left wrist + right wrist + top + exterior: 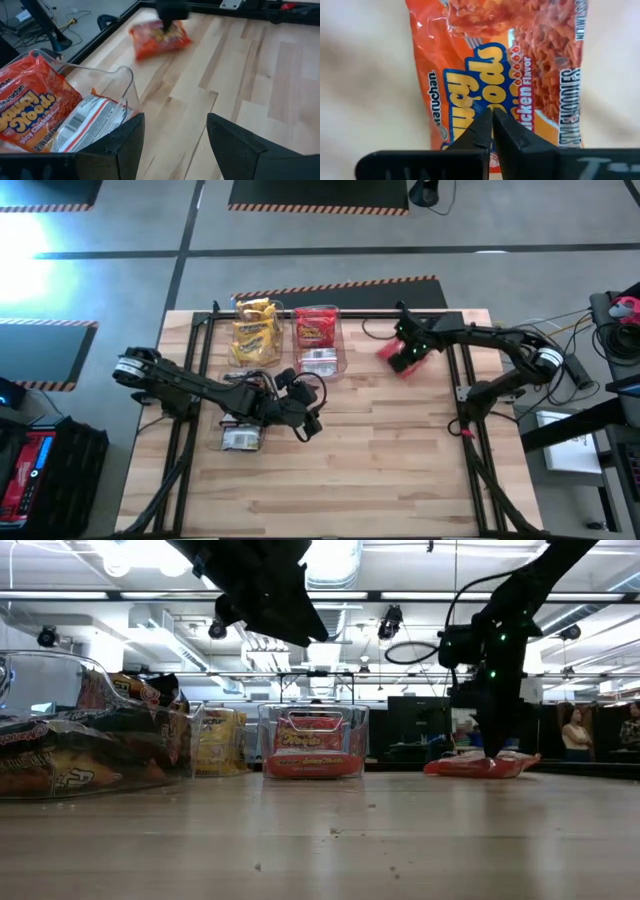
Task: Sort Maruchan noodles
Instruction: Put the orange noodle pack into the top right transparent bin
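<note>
A red-orange Maruchan noodle packet (397, 357) lies flat on the wooden table at the far right, printed face up (495, 60). My right gripper (410, 348) stands over it, shut, fingers pointing down (492, 120). My left gripper (310, 420) hangs open above the table's middle, clear of the table, with nothing between its fingers (175, 145). It sits next to a clear bin (122, 80) holding red-orange packets (35, 117). My right gripper comes from above with its shut fingertips (485, 127) on the packet's printed top face (470, 100), near its middle. The packet lies on the table (483, 766). I cannot tell whether any wrapper is pinched between the tips.
Three clear bins stand on the left half: yellow packets (254, 330) at the far edge, red-orange ones (318, 335) beside them, dark ones (243, 438) nearer, under my left arm. The near half of the table (380, 480) is bare wood. A person (577, 735) stands far behind.
</note>
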Tool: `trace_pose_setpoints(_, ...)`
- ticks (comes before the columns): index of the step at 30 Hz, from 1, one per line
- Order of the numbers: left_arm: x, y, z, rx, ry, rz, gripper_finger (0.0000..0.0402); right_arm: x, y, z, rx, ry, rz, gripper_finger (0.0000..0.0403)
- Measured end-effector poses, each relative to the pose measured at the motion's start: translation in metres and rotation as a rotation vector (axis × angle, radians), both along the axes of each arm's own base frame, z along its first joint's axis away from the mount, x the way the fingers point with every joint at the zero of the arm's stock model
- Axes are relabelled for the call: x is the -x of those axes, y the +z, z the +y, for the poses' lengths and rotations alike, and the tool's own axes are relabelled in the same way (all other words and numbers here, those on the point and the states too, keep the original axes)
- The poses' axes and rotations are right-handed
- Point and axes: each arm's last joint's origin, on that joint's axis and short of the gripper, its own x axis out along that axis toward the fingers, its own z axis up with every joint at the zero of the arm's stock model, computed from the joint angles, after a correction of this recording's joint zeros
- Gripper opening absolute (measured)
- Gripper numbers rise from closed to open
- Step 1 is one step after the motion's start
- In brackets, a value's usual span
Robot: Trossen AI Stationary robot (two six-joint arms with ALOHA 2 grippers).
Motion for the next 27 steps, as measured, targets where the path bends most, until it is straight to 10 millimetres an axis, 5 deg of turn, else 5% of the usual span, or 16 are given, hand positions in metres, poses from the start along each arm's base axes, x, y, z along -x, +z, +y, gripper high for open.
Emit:
trace_pose_setpoints(12,-0.027,-0.029,0.006,-0.027,0.004,-0.027,0.0197,-0.031,0.011,0.067,-0.368,0.324,-0.233,0.0009)
trace_pose_setpoints(19,-0.05,-0.041,0.027,0.061,-0.051,-0.143,0.0197,-0.033,0.032,0.09,-0.335,0.374,-0.309,0.0009)
trace_pose_setpoints(27,-0.071,-0.074,0.032,0.188,-0.008,-0.287,0.0197,-0.04,0.026,0.093,0.027,0.3,-0.135,0.0009)
